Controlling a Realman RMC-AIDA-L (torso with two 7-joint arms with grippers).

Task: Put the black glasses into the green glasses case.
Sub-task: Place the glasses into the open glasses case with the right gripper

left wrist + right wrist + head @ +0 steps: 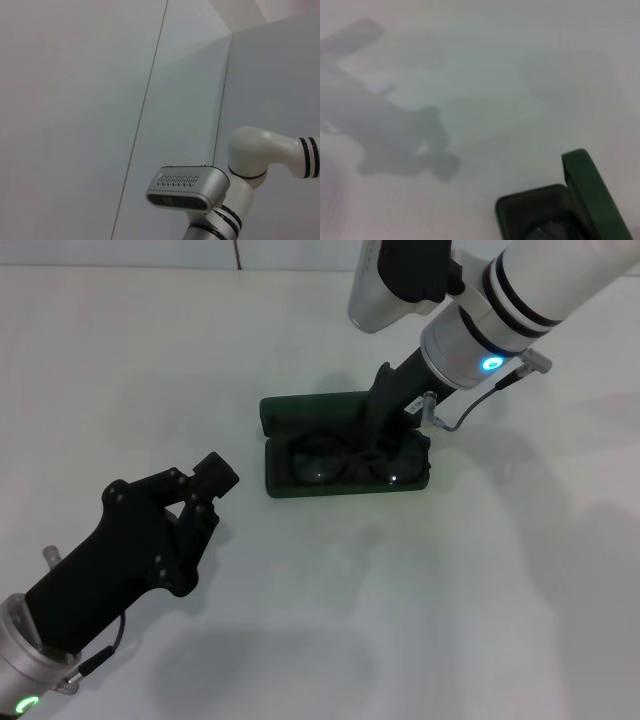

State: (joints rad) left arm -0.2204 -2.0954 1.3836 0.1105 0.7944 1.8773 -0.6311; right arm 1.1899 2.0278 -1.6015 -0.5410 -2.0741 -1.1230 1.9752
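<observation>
The green glasses case (345,485) lies open in the middle of the table, its lid (310,410) folded back on the far side. The black glasses (320,462) lie inside the tray, lenses up. My right gripper (380,448) reaches down into the case from the far right. Its fingers stand close together on the frame between the two lenses. In the right wrist view only one corner of the case (532,207) and its raised lid (592,192) show. My left gripper (205,495) hangs nearly closed and empty at the near left, well away from the case.
The white table (480,600) spreads around the case with nothing else on it. The left wrist view looks up at a pale wall and my right arm with its wrist camera (187,190).
</observation>
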